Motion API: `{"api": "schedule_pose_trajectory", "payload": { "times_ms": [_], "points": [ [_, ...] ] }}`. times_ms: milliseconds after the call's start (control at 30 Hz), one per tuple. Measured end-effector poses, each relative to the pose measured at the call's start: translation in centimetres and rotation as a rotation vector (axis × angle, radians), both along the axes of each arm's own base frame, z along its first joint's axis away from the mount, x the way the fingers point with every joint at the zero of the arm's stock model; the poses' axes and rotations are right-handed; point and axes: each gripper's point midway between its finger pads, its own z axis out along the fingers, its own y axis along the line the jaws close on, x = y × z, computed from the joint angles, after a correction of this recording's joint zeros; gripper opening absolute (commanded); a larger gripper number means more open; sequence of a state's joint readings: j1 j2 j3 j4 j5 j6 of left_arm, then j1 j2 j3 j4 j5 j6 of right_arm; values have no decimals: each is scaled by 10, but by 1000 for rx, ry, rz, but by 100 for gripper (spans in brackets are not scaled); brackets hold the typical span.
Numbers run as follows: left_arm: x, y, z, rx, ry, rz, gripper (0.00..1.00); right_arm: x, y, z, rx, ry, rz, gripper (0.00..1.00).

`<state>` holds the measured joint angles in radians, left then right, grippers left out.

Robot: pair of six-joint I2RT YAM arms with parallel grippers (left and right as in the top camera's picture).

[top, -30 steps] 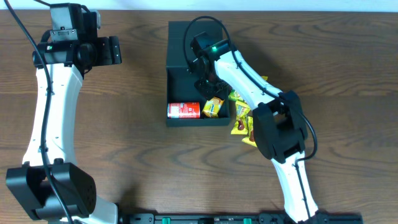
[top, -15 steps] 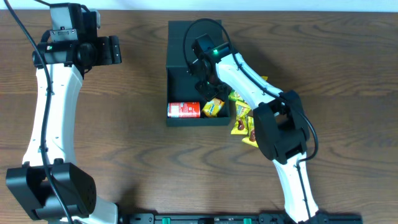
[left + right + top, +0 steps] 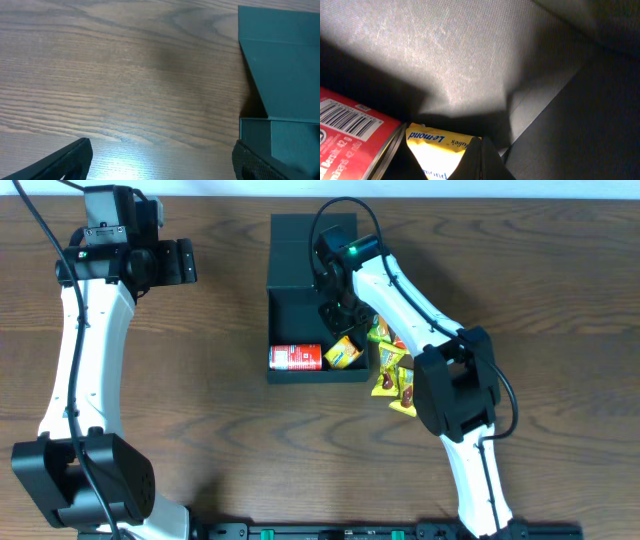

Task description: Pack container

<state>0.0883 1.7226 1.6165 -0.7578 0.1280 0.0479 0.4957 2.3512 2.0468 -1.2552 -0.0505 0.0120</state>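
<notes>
Hanging inside the container [image 3: 300, 240], the right end effector [image 3: 338, 318] was lost in shadow. Its fingers were cut off in the wrist view, so its opening could not be told. A yellow packet [image 3: 440, 150] and a red can [image 3: 350, 135] lay just beneath it. The left end effector [image 3: 162, 165] stood wide above the bench [image 3: 100, 75], with the container well apart to its right.

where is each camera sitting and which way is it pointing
Overhead: above the table, looking straight down; both arms show.
Left wrist: on the left gripper, facing bare wood and the container; two fingers apart.
Right wrist: on the right gripper, facing the container's floor, red can and yellow packet; fingertips together.
All three share the container.
</notes>
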Motion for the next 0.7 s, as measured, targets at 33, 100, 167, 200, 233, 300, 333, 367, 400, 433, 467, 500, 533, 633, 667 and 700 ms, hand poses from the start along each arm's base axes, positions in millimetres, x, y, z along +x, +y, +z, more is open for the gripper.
{"api": "schedule_pose_trajectory", "payload": {
  "times_ms": [33,100,167,200,233,300,333,367,400,433,467,500,533,633,667,700],
  "points": [
    [0,0,0,0,0,0,90,-2,-1,0,-4,8,-10,1],
    [0,0,0,0,0,0,91,-5,-2,0,-9,21,-23,1],
    [0,0,0,0,0,0,91,-7,-4,0,-15,32,-33,2],
    [0,0,0,0,0,0,91,-8,-4,0,-16,33,-35,1],
    [0,0,0,0,0,0,91,-8,-4,0,-18,34,-37,2],
    [0,0,0,0,0,0,91,-10,-6,0,-26,40,-40,1],
    [0,0,0,0,-1,0,91,-11,-7,0,-35,44,-39,2],
    [0,0,0,0,-1,0,91,-12,-8,0,-44,45,-37,2],
    [0,0,0,0,-1,0,90,-13,-9,0,-52,45,-35,2],
    [0,0,0,0,-1,0,91,-14,-9,0,-57,45,-32,1],
    [0,0,0,0,-2,0,91,-15,-8,0,-63,46,-27,1],
    [0,0,0,0,-2,0,91,-17,-7,0,-66,48,-23,2],
    [1,0,0,0,-3,0,91,-18,-7,0,-73,48,-18,2],
    [1,0,1,1,-6,0,91,-21,-2,0,-83,45,-1,1],
    [1,0,1,1,-7,0,91,-22,-1,0,-86,43,5,1],
    [1,0,1,1,-7,0,91,-23,1,-1,-91,41,10,1]
  ]
}}
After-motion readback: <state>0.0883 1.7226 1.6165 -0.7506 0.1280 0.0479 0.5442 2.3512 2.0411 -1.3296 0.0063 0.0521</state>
